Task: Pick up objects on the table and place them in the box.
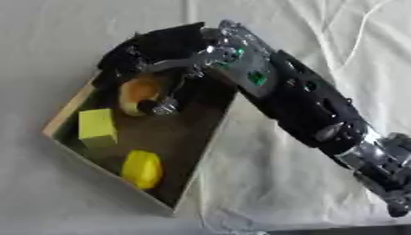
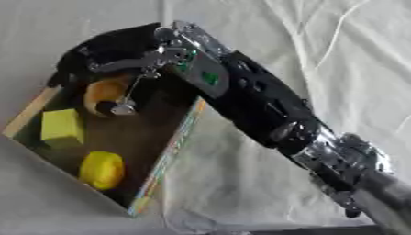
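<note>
An open wooden box (image 1: 67, 109) lies at the left on the white cloth. Inside it sit a yellow-green block (image 1: 97, 127) and a yellow rounded object (image 1: 142, 169). My right arm reaches from the lower right across the table, and my right hand (image 1: 152, 50) hangs over the box's far end. Its fingers are open over an orange-and-cream rounded object (image 1: 136, 93), which rests on the box floor. My left hand shows in neither view.
A wrinkled white cloth (image 1: 273, 183) covers the table around the box. A thin white cord (image 1: 361, 27) runs across the cloth at the upper right.
</note>
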